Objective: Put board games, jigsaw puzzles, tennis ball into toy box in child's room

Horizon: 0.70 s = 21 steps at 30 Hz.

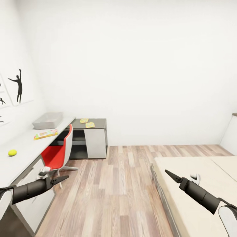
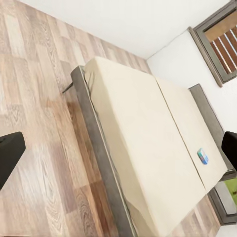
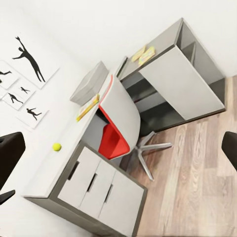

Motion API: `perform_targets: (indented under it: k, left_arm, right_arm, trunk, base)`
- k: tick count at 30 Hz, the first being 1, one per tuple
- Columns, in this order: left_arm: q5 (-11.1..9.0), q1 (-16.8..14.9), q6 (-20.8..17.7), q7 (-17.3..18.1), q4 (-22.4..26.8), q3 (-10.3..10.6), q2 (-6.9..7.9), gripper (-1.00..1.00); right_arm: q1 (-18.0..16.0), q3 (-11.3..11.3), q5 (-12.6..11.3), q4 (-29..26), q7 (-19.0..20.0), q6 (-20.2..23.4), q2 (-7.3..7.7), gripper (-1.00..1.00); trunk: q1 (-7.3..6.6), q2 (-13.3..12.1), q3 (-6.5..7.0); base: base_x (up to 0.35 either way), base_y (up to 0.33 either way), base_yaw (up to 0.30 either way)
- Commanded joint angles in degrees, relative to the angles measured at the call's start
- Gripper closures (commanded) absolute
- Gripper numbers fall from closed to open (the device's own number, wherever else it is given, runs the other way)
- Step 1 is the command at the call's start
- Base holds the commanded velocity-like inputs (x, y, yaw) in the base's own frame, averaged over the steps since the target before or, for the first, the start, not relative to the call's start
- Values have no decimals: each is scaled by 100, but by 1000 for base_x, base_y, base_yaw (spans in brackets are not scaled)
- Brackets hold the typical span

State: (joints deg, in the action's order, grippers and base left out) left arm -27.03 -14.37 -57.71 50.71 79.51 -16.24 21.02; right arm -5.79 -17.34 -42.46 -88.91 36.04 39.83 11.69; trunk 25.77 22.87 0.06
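Both grippers' jaws spread, empty. Ball [image 1: 12, 152] on table [image 1: 23, 154], bin [image 1: 48, 120] beyond; blue game [image 2: 203, 156] on bed [image 2: 143, 148]. Games likely light, stiff, thin: pinch overhanging edge. Ball may roll.

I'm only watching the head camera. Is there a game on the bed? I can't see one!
Observer: Yes. The left wrist view shows a small blue board game lying flat near the far end of the bed.
Operator: What's past that end?
Observer: A window with brown wooden slats, on the wall beyond the bed.
Operator: Does the desk have drawers?
Observer: The right wrist view shows three white drawer fronts below the tennis ball.
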Motion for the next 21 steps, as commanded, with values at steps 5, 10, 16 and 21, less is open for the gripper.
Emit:
perform_targets:
  k: [5,10,16,21]
  left_arm:
    - [13,-5,-21,27,0,-2,-1,-100]
    - [13,-5,-21,27,1,-2,-1,-100]
    - [13,-5,-21,27,0,-2,-1,-100]
    - [13,-5,-21,27,-1,-2,-1,-100]
  right_arm:
    - [-1,-7,-25,3,7,36,0,-100]
    - [-1,-7,-25,5,8,34,0,-100]
    - [-1,-6,-25,5,8,30,0,-100]
    - [-1,-8,-25,5,8,33,0,-100]
  trunk:
    - [1,5,-4]
    - [1,5,-5]
    - [1,5,2]
    - [1,5,25]
  base:
    - [-166,-1,206]
    - [-66,0,53]
    - [-46,0,-19]
    - [-103,0,-132]
